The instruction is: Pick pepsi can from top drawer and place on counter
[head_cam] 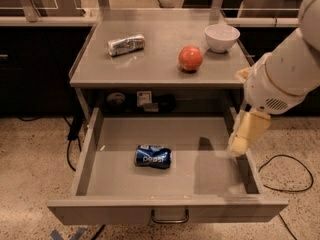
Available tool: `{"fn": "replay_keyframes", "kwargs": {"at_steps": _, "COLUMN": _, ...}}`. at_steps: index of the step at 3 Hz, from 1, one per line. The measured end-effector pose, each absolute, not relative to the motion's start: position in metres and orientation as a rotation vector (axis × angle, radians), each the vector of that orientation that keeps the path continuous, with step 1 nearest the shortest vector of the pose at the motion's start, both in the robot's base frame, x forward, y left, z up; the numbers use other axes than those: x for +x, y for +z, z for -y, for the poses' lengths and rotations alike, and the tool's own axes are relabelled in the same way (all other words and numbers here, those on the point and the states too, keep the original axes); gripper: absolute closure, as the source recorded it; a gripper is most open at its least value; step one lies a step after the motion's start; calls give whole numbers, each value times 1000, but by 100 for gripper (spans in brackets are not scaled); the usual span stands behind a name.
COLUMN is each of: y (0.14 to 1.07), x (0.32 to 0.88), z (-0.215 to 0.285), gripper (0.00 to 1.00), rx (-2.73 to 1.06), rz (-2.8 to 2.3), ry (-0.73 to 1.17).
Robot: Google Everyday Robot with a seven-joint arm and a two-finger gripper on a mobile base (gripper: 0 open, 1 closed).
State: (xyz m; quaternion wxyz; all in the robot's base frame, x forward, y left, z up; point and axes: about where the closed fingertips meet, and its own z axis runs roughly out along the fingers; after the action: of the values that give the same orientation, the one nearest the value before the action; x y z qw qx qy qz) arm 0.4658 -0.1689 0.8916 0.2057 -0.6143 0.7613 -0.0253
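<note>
The pepsi can (153, 156), blue and dented, lies on its side on the floor of the open top drawer (120, 209), a little left of its middle. The counter (155, 51) is the grey cart top above the drawer. My gripper (243, 135) hangs from the white arm at the right, above the drawer's right wall, well to the right of the can and apart from it.
On the counter lie a silver-grey can (126, 44) at the back left, a red apple (190, 58) and a white bowl (222, 37) at the right. Cables (285, 174) lie on the speckled floor at the right and left of the cart.
</note>
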Motion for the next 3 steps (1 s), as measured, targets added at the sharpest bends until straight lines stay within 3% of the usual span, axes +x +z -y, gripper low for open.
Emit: {"fn": "replay_keyframes", "kwargs": {"at_steps": 3, "y": 858, "x": 478, "z": 151, "gripper": 0, "rx": -1696, "rz": -2075, "ry": 6}}
